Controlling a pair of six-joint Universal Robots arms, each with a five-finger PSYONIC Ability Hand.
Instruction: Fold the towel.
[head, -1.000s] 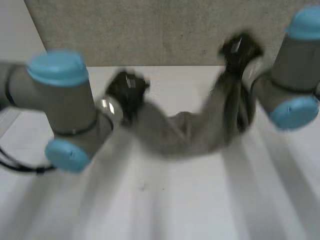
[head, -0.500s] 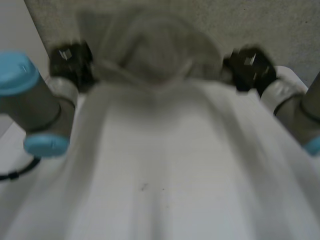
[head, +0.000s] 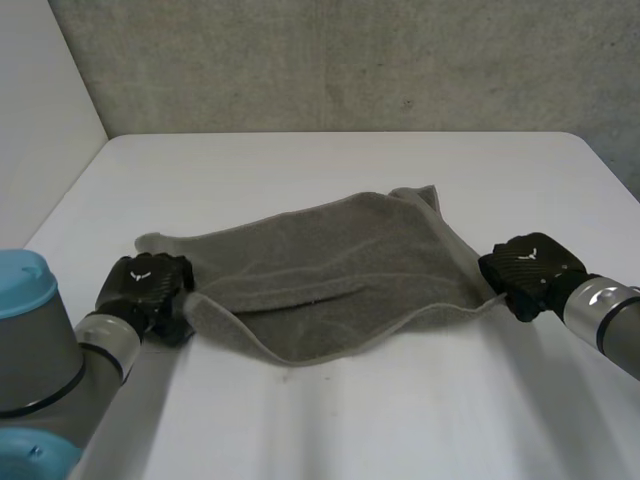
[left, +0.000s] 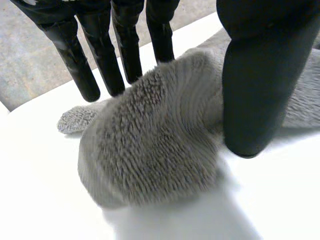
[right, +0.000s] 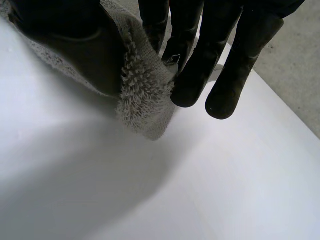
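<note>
Towel lay flat on the table, its long axis running hand to hand, the left hand and right hand each pinching an opposite end between thumb and fingers.

Table: white, smooth, flat top with rounded far corners; its far edge lies against the back wall.
Back wall: grey, rough, speckled surface; stands upright just behind the table.
Side wall: plain and pale; runs beside the table's left edge and meets the back wall in a corner.
</note>
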